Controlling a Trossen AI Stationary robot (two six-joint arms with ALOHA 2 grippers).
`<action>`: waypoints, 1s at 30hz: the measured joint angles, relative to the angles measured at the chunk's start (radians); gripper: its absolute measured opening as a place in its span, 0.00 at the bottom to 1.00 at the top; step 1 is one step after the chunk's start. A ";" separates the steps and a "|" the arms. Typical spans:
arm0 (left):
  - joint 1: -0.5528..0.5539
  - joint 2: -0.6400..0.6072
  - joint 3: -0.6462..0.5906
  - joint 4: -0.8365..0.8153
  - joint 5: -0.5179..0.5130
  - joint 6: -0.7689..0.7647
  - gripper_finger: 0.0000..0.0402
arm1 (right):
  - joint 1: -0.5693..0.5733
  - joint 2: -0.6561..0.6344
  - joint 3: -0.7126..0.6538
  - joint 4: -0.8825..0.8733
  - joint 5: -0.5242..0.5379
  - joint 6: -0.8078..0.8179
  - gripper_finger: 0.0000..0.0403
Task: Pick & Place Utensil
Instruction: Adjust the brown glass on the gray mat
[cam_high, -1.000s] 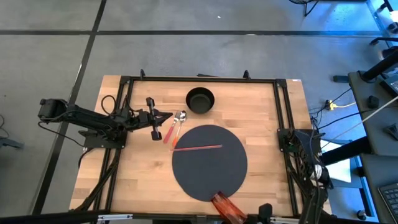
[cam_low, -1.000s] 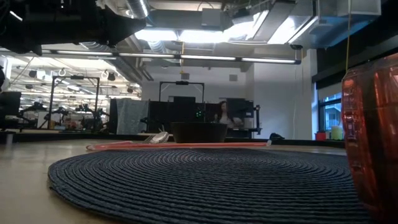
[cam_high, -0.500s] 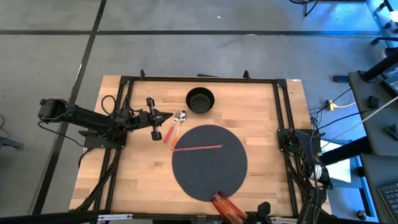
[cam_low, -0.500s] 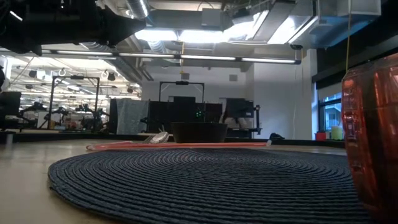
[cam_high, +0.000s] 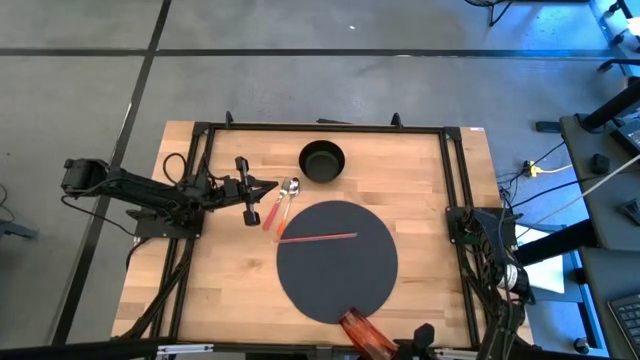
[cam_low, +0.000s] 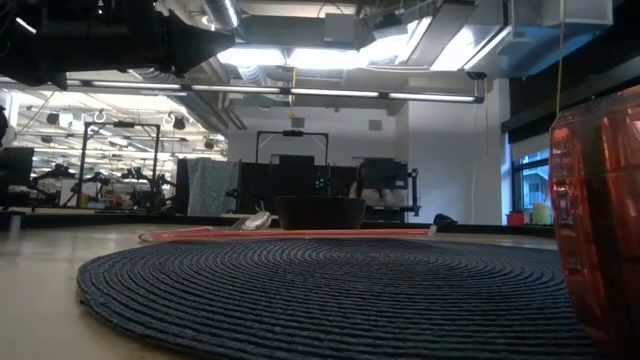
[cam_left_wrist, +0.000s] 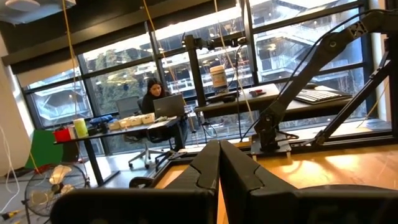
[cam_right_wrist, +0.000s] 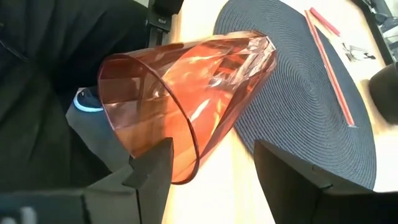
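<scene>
- A black bowl is being shown upright on the tabletop, just beyond the round dark mat; no contents are being shown in it.
- A red tumbler is being shown lying on its side at the mat's near edge, its mouth toward the right wrist camera.
- The left arm is being held stretched out across the tabletop's left side, its left claw closed with fingers pressed together, empty, just beside the utensils.
- A spoon and a red-handled utensil are lying side by side left of the bowl; a red straw is lying across the mat.
- The right claw is being held partly open at the near edge, flanking the tumbler, gripping nothing.
</scene>
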 joint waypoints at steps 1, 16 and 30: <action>0.000 0.000 0.000 0.000 0.000 0.000 0.01 | -0.003 0.000 -0.003 -0.001 0.003 0.000 0.55; 0.000 0.000 0.000 -0.009 0.000 0.000 0.01 | -0.037 0.000 -0.100 0.036 0.007 0.032 0.55; 0.000 0.000 0.000 -0.023 -0.019 -0.002 0.01 | -0.080 0.000 -0.100 0.001 -0.063 0.094 0.25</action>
